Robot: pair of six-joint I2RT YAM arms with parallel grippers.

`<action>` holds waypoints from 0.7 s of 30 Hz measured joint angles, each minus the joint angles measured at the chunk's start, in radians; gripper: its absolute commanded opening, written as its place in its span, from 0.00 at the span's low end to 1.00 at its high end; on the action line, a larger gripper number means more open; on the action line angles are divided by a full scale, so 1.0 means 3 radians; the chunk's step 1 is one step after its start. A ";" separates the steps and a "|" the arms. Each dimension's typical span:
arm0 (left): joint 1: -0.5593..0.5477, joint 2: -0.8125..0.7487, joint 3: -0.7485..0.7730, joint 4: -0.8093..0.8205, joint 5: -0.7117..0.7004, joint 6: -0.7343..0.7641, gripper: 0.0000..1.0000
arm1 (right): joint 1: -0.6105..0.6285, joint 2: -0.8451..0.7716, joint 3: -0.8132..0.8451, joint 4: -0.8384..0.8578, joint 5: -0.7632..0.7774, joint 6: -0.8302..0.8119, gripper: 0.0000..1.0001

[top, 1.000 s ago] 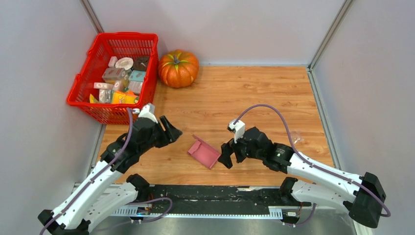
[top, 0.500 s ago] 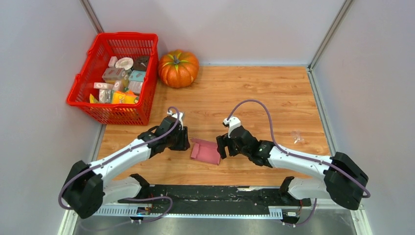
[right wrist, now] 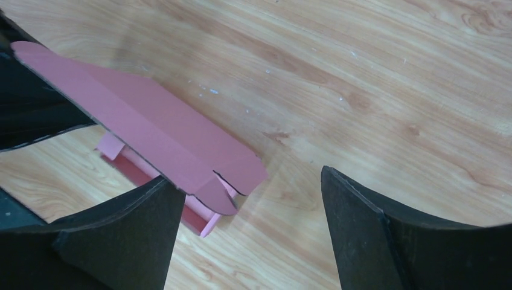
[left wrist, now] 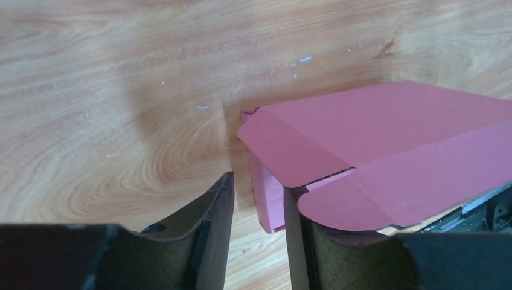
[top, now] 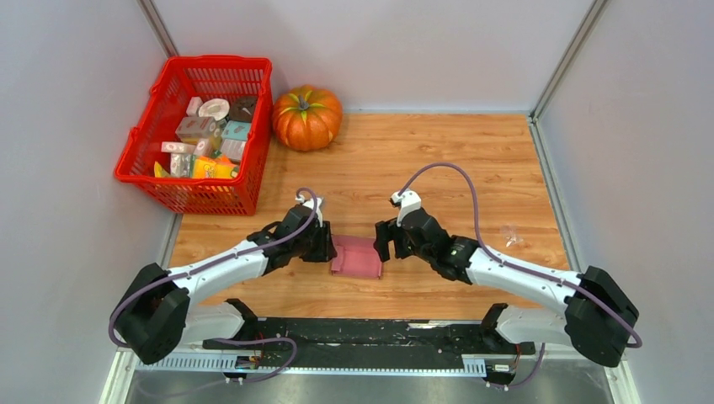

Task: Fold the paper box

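Note:
The pink paper box (top: 357,257) lies on the wooden table between my two grippers, its lid standing up over the open tray. My left gripper (top: 325,245) is at the box's left end. In the left wrist view its jaws (left wrist: 258,188) are narrowly open astride the box's end wall (left wrist: 265,193), one finger outside and one under the lid (left wrist: 386,139), with a gap still showing. My right gripper (top: 383,245) is at the box's right end. In the right wrist view it (right wrist: 247,192) is wide open, and the lid's flap (right wrist: 181,145) overlaps its left finger (right wrist: 121,241).
A red basket (top: 215,61) full of small packages stands at the back left, with an orange pumpkin (top: 306,118) beside it. A small clear scrap (top: 511,237) lies on the table to the right. Grey walls close in the table's sides and back.
Both arms have moved in to the box's ends; the left came down from higher up. The box has turned square to the table edge and its lid still stands up.

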 measured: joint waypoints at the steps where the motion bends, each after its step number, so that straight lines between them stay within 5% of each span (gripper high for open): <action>1: -0.0001 0.0000 -0.0032 0.0034 0.0005 -0.0052 0.39 | 0.0000 -0.0048 -0.0025 0.0000 -0.0022 0.0052 0.83; 13: -0.0136 -0.0051 -0.0484 0.0589 -0.0182 -0.0696 0.34 | -0.0003 -0.0357 -0.0704 0.0154 -0.0315 0.0910 0.64; 19: -0.0294 0.0161 -0.0383 0.0584 -0.0387 -0.0716 0.19 | -0.0003 -0.0109 -0.0710 0.0477 -0.0505 0.1055 0.51; 21: -0.0361 0.0230 -0.0271 0.0472 -0.0534 -0.0696 0.05 | -0.0003 -0.0014 -0.0710 0.0543 -0.0548 0.1076 0.51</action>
